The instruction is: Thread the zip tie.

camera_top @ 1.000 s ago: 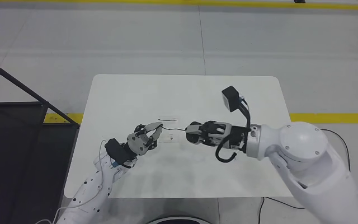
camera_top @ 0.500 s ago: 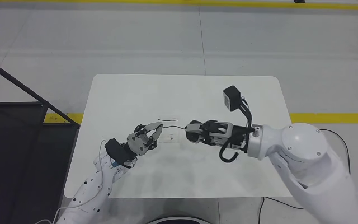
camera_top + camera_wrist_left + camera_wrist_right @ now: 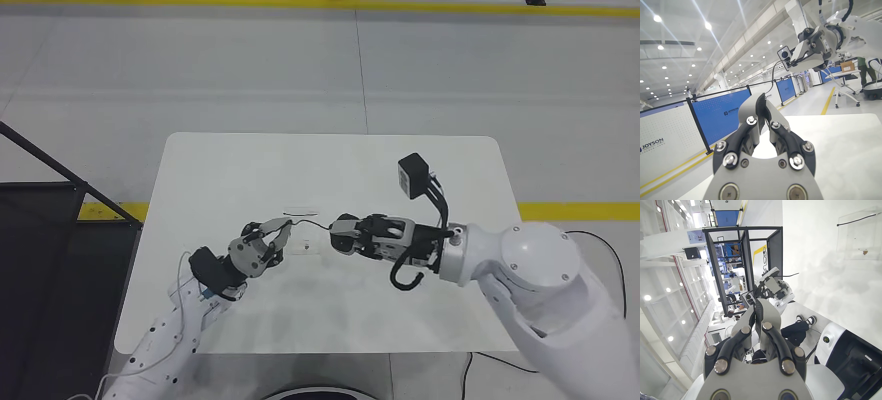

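Zip tie (image 3: 315,229) hangs above the tabletop (image 3: 430,180), spanning the gap between the two grippers. Left gripper (image 3: 283,232) is clamped on one end. Right gripper (image 3: 337,229) is pinched together on the other, and the tips face each other. Assessment: holding both ends keeps the strap off the surface, so that the tail can be lined up with the head. Threading is not yet evident. A spare tie (image 3: 298,212) lies just beyond on a clear sheet (image 3: 855,247).

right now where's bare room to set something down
Crowded: centre, where left hand and right hand hold the zip tie. Free: the far strip of the table beyond the clear tray, and the near edge in front of the hands.
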